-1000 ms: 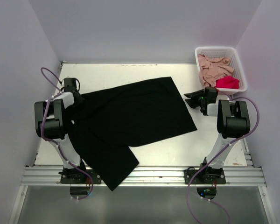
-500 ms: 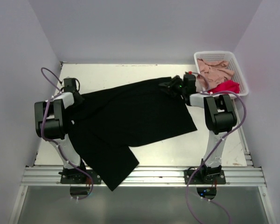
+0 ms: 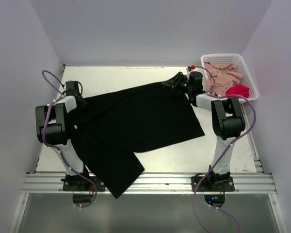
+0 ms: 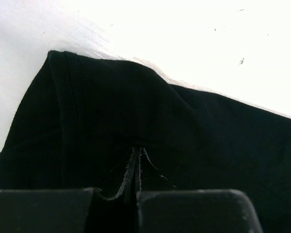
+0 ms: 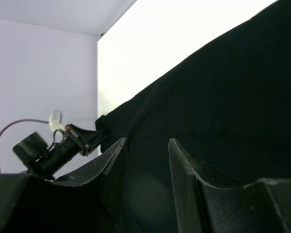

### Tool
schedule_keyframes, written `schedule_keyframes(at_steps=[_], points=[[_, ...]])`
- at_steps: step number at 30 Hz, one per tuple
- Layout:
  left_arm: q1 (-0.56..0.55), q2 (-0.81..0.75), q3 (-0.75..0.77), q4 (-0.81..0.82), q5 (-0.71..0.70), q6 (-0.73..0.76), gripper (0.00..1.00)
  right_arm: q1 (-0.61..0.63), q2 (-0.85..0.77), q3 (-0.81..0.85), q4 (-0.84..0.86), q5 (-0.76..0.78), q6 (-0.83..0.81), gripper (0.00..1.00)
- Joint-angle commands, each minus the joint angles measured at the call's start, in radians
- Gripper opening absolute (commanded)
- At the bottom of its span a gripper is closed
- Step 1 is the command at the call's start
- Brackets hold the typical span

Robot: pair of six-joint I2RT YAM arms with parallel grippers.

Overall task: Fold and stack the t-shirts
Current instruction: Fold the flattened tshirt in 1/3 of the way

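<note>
Black t-shirt lies spread across the worktop, one flap hanging past the near edge. The left gripper sits low at its left edge, and the right gripper stretches to its far right corner, near the basket.

Left wrist view: jaws pressed together, pinching a fold of black cloth, with bare worktop beyond the hem.

Right wrist view: jaws spread, black cloth showing between them.
</note>
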Motion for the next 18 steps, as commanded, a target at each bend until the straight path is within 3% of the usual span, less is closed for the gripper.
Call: schedule_keyframes(at_steps=[1,7,18], points=[[0.005,-0.004,-0.026,-0.022,0.043,0.006,0.0,-0.004,-0.043,0.005,-0.067,0.062,-0.076,0.44],[0.003,0.001,-0.029,-0.018,0.055,0.001,0.0,-0.004,-0.081,0.034,-0.289,0.216,-0.175,0.45],[-0.004,0.012,-0.029,-0.015,0.061,-0.002,0.0,-0.004,-0.093,0.051,-0.42,0.42,-0.235,0.45]])
